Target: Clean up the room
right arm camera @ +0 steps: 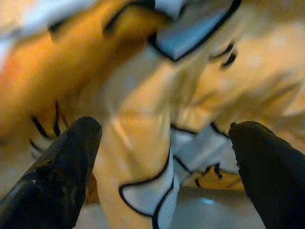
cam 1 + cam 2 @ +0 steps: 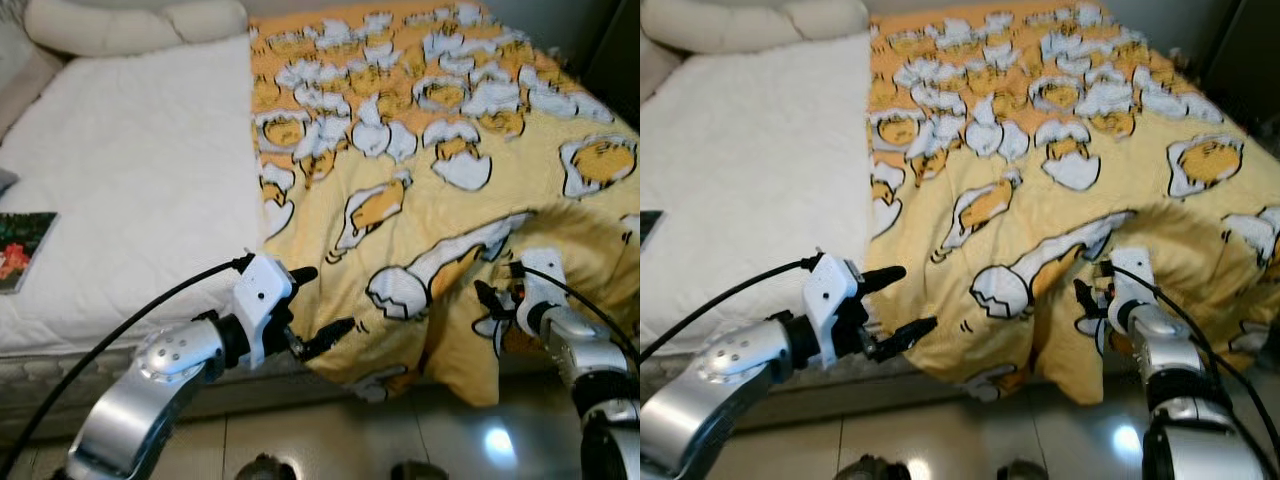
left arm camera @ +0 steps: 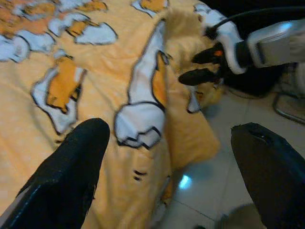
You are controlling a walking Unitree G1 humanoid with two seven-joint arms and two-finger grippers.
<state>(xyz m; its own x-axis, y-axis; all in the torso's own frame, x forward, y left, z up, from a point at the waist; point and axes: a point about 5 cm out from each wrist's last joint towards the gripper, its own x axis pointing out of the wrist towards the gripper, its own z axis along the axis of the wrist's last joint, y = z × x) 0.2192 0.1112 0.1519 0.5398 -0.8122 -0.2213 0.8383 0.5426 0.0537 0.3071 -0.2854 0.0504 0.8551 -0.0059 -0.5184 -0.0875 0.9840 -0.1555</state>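
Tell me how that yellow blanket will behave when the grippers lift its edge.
The yellow blanket looks floppy: it drapes in folds over the bed's edge, so it will probably sag between the left gripper and right gripper. It looks fluffy, so it is likely light and unlikely to slip.

no readable text anywhere, book (image 2: 22, 250) cover on the bed too blurred, blanket (image 2: 420, 180) bearing cartoon pictures alone
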